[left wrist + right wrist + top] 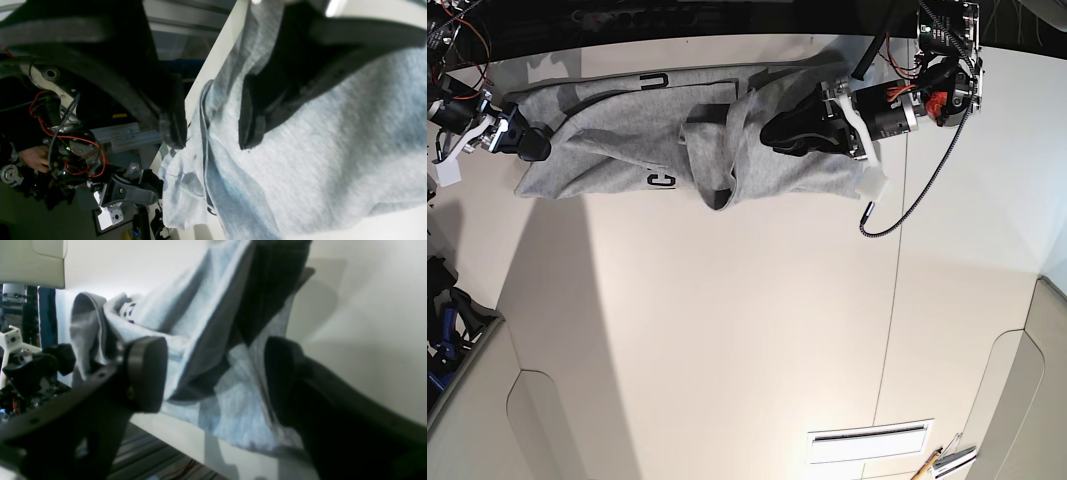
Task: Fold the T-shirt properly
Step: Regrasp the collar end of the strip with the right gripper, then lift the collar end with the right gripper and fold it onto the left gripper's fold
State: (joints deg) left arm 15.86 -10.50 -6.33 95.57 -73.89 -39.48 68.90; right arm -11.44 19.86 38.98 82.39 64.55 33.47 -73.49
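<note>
The T-shirt (pixel 677 140) lies crumpled and stretched sideways along the far edge of the white desk (pixel 727 330), a fold of cloth bunched near its middle and bits of black lettering showing on the grey. The left gripper (pixel 211 133) is over the end of the T-shirt on the base view's right; in its wrist view the jaws stand spread, one finger (pixel 252 126) resting over the grey fabric and the other at the desk's edge beside the hanging cloth, with nothing pinched between them. The right gripper (pixel 213 373) sits at the opposite end of the T-shirt, at the desk's corner; its jaws are spread wide with a draped fold of fabric lying in the gap between them, and the pads do not press on it. A coiled black cable (pixel 917 190) hangs in a loop from the left arm.
</note>
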